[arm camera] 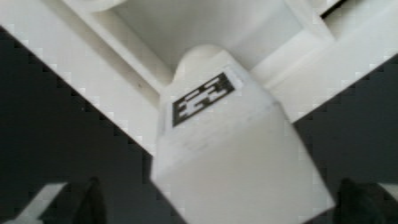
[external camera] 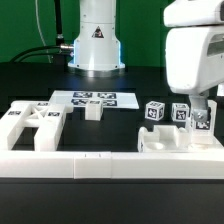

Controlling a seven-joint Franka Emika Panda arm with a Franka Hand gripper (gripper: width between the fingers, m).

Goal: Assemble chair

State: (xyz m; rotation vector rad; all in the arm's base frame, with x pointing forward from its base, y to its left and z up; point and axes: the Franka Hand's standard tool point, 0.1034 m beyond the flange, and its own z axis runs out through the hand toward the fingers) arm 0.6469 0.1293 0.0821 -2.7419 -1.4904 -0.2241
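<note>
The 2-finger gripper (external camera: 203,108) hangs with its jaws spread wide but not fully and has hold of nothing; in the wrist view its dark fingertips (arm camera: 54,205) stand on either side of a small white plastic leg cube with a black-and-white square tag (arm camera: 210,110), which sits well to the exterior view's right of the flat white marker board (external camera: 85,98). The trouble I expect starts there: the cube looks turned a little against the finger line and white flat chair panels (arm camera: 107,60) crowd in beneath it, so a closing pinch could catch a corner and twist or shove it, and an off-centre descent could land a finger on top. 2 more tagged white cubes (external camera: 153,110) stand between it and the marker board, near enough to be knocked. The arm's white wrist housing (external camera: 195,45) points straight down, while the white slotted frame (external camera: 30,125) lies on the marker board's other side
</note>
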